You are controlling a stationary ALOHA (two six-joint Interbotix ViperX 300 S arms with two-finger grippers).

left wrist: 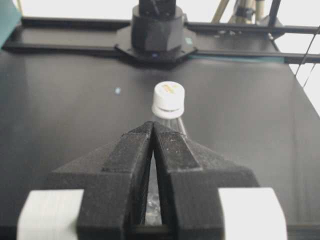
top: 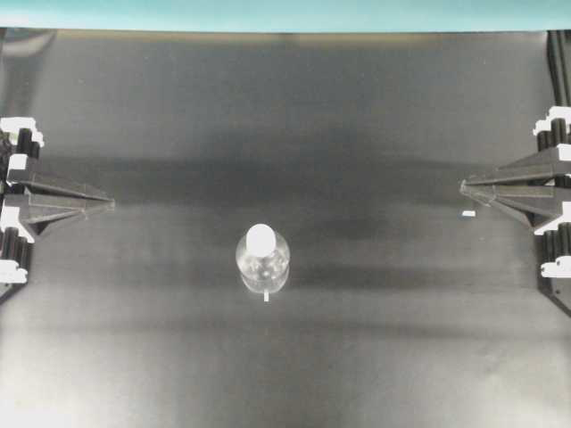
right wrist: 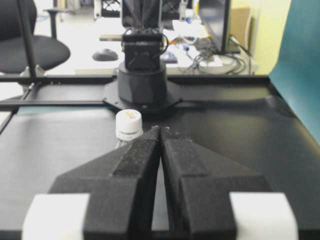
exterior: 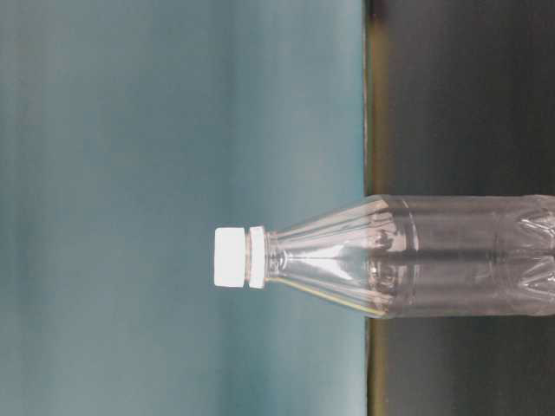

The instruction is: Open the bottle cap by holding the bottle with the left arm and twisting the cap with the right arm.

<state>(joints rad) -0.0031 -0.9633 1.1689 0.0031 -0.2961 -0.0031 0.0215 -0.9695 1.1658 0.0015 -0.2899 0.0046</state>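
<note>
The bottle [top: 262,259] stands in the middle of the surface [top: 285,107], well apart from both arms. Both jaws are clenched on nothing. It looks light and slippery; hold its body, twist the bottle cap [top: 260,237].

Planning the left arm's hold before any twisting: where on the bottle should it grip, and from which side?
Probably the wide clear body of the bottle, below the shoulders, approached level from the left gripper's side. It stands upright, leaving the cap free above.

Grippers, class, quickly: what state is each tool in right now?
Left tool: closed, holding nothing.
Right tool: closed, holding nothing.
</note>
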